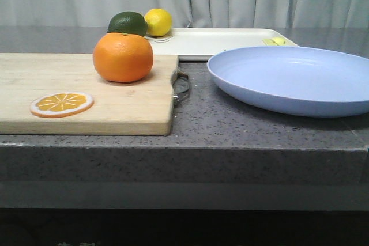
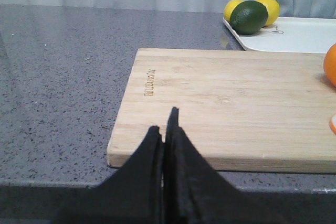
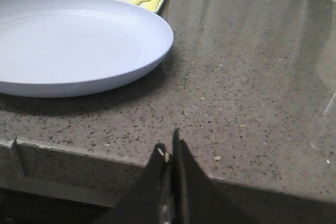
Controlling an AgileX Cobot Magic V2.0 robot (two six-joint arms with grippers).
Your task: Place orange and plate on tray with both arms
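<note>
Left tool (image 2: 165, 129) pressed together, orange (image 1: 123, 57) well apart, right tool (image 3: 169, 148) pressed together near plate (image 3: 73, 45)

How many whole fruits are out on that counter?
4: the orange on the cutting board; a dark green lime with two lemons behind it, at the tray's far-left corner. The orange slice isn't counted.

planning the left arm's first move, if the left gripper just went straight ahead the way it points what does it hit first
Probably the near edge of the wooden cutting board, which lies directly ahead of the shut left gripper. The orange sits well off to the side of that line; height over the board is unclear.
</note>
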